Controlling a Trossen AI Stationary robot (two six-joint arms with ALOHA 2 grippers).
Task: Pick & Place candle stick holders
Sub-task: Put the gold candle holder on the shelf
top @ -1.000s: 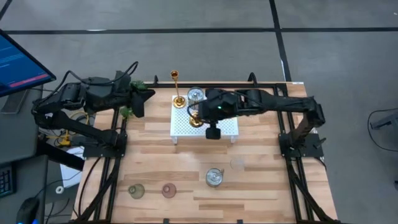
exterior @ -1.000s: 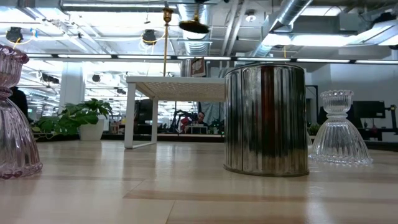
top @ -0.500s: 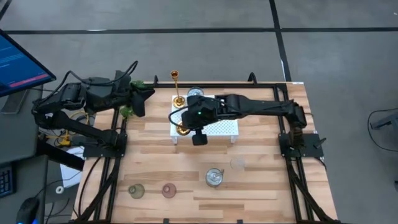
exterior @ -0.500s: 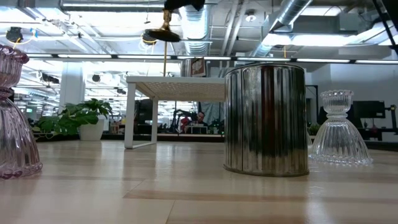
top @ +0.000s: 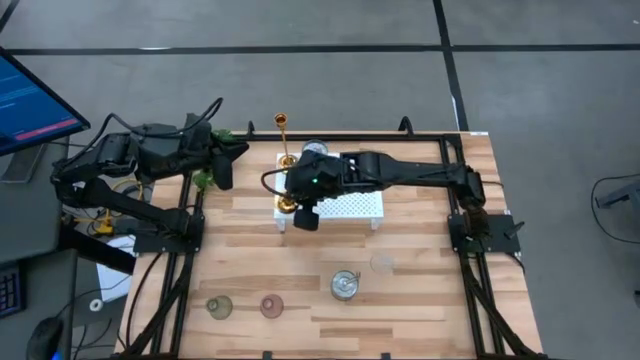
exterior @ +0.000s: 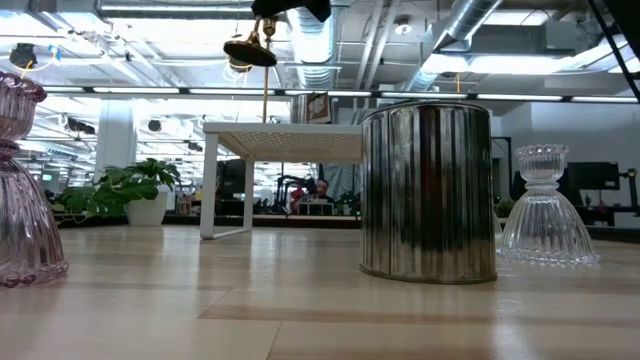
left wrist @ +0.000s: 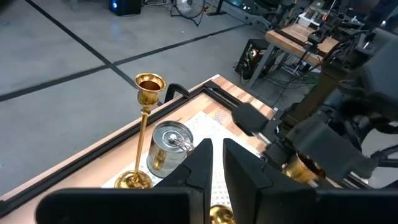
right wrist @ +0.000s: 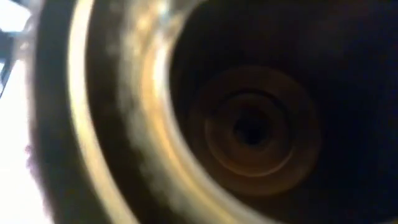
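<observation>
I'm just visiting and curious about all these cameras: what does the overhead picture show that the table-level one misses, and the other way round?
Only the overhead view shows both arms, the left gripper parked at the table's back-left corner, and the greenish holder.

Only the table-level view shows the room behind and the plant's pot.

Both show the white stand, the silvery cup and the gold holder carried by the right gripper.

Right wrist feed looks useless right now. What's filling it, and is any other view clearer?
Right wrist view: a gold holder fills it, too close, blurred. High view: sharp, right gripper at the white stand. Low view: holder hangs backlit by ceiling lights.
</observation>
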